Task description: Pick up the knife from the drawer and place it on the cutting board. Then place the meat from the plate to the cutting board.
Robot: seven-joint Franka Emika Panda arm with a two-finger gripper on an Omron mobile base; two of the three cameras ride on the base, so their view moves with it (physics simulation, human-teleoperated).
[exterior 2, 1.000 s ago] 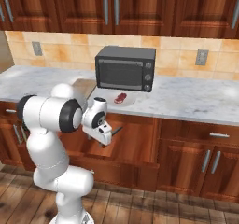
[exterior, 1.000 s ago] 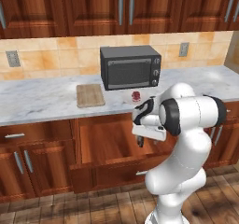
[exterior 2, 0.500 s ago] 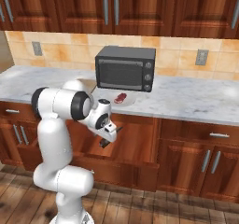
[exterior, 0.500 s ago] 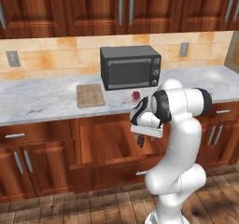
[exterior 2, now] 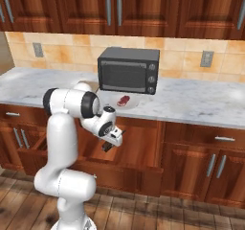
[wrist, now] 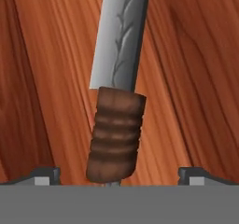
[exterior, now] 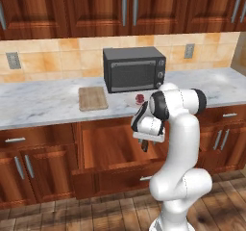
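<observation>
Drawer [wrist: 42, 78] floor bare beside knife [wrist: 116, 101].

The arm [exterior: 178, 129] bends forward and down, its jaws spread wide apart.

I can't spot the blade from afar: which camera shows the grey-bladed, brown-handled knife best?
The hand view: the grey-bladed, brown-handled knife lies large on the reddish-brown wooden drawer floor. In both base views I cannot make it out inside the open drawer.

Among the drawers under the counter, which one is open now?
The wide middle drawer, directly below the cutting board and microwave. It is pulled out, showing its wooden floor, and the gripper reaches into it. The narrow drawers beside it sit flush.
</observation>
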